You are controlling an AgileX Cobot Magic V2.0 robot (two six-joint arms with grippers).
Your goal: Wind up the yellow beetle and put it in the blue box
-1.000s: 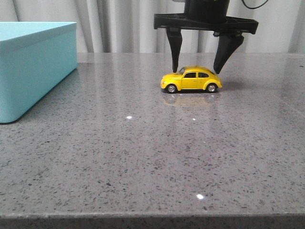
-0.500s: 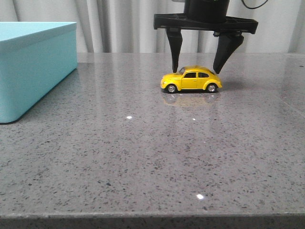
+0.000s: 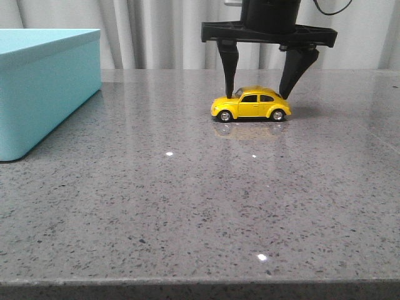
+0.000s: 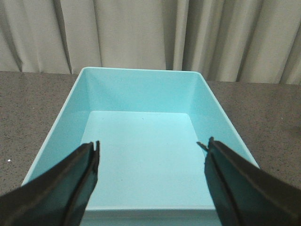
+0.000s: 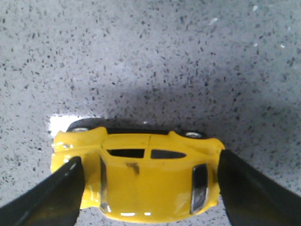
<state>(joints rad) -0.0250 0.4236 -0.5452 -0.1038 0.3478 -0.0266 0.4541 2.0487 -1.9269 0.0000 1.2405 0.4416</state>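
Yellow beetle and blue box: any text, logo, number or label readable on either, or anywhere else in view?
None. The yellow beetle shows only plain paint and dark windows; a small dark mark on its roof in the right wrist view is no lettering. The blue box is plain inside and out. The table carries no markings.

Beetle [image 3: 251, 104] right of box [image 3: 44, 81]

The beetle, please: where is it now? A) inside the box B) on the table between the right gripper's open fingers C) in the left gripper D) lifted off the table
B: the beetle stands on the table, with the right gripper open astride it.
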